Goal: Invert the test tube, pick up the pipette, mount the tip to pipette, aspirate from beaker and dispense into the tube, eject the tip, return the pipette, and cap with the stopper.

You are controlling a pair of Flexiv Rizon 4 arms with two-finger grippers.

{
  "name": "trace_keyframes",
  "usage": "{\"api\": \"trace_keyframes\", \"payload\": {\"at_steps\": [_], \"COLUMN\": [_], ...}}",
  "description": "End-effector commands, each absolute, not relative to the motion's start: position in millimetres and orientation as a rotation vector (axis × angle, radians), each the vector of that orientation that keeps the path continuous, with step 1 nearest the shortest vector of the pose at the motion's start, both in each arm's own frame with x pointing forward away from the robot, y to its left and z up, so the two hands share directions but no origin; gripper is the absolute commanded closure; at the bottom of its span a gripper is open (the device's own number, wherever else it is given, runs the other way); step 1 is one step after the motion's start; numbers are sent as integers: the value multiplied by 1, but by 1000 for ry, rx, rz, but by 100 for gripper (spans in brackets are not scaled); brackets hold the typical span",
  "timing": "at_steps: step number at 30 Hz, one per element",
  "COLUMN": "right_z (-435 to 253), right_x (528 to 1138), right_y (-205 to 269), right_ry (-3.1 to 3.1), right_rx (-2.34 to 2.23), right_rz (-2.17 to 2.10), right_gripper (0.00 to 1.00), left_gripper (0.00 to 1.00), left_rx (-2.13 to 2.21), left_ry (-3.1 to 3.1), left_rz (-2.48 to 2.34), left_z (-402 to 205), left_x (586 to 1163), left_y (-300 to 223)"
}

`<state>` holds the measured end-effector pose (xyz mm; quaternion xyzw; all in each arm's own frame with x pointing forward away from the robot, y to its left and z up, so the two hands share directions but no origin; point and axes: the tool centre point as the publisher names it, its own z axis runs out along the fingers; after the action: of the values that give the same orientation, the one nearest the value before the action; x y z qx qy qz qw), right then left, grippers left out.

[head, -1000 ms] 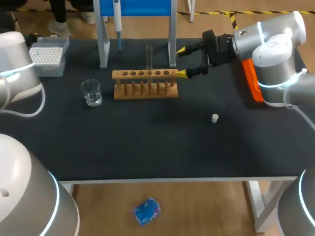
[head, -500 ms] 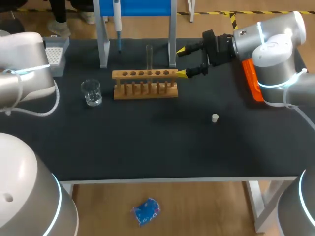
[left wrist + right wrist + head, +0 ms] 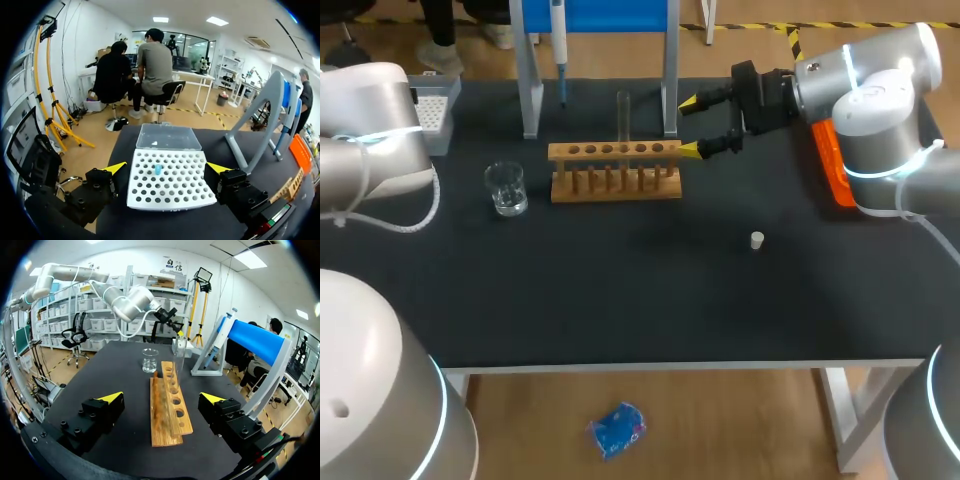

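Wooden rack [image 3: 615, 170] sits far-centre on the black desk [image 3: 620, 300], long side running left to right. One clear test tube [image 3: 623, 115] stands upright in a hole about mid-rack. Right arm [image 3: 865, 90] comes in from the far right. Right jaws are apart and hold nothing, level with the rack's right end. The near yellow fingertip [image 3: 690, 150] is just beside that end; contact cannot be told from above. In the right wrist view the rack [image 3: 170, 405] lies lengthwise in the gap between the two fingertips [image 3: 111, 397], clear of both, with the tube [image 3: 177, 352] well ahead of them. The glass beaker [image 3: 149, 360] stands past the rack's far end in that view, and on the desk it is just left of the rack [image 3: 506, 188]. Small white stopper [image 3: 757, 240] lies alone on the desk, near and to the right of the rack. The pipette [image 3: 559, 45] hangs on the blue-and-grey stand [image 3: 532, 90] behind the rack. An orange object [image 3: 830, 165] lies at the right edge under the right arm. Left arm [image 3: 370, 130] is at the far left corner, covering part of the tip box [image 3: 432, 105]. In the left wrist view the left jaws are apart, and the white tip box [image 3: 170, 177] shows between the yellow tips [image 3: 116, 167]; whether they touch it cannot be told. A single blue tip [image 3: 158, 169] sits in the box, whose clear lid [image 3: 169, 137] lies open beyond it.
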<state>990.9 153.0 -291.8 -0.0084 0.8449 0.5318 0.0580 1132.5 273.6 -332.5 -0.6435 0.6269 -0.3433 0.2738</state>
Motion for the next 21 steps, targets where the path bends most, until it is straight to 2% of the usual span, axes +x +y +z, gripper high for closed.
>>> {"api": "trace_keyframes", "payload": {"at_steps": [1, 21], "right_z": [-292, -292], "right_x": [991, 991], "right_y": [152, 152], "right_ry": [2560, 2560], "right_rx": [-27, -27], "right_rz": [1613, 1613], "right_gripper": [0, 0], "left_gripper": [0, 0], "left_rx": [-1756, -1757], "left_ry": [1705, 1683], "left_rz": [-887, -853], "left_z": [-340, -356], "left_x": [1145, 1162], "left_y": [273, 279]}}
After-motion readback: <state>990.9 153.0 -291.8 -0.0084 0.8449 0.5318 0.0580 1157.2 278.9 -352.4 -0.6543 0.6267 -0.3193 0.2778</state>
